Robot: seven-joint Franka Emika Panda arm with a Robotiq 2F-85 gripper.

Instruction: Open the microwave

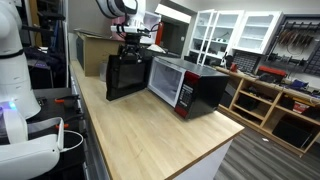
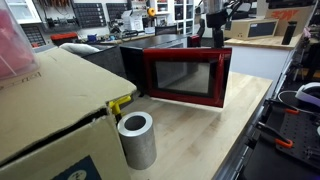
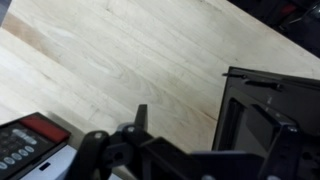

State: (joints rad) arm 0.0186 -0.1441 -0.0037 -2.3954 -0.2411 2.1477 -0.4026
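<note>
Wood counter w/ microwave: prob heavy, stiff door; grab door edge. Gripper pinching or loose? Loose.

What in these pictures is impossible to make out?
- Microwave inside: the swung-out door hides it in an exterior view.
- Control panel buttons: blurred, cut by the wrist view's edge.
</note>
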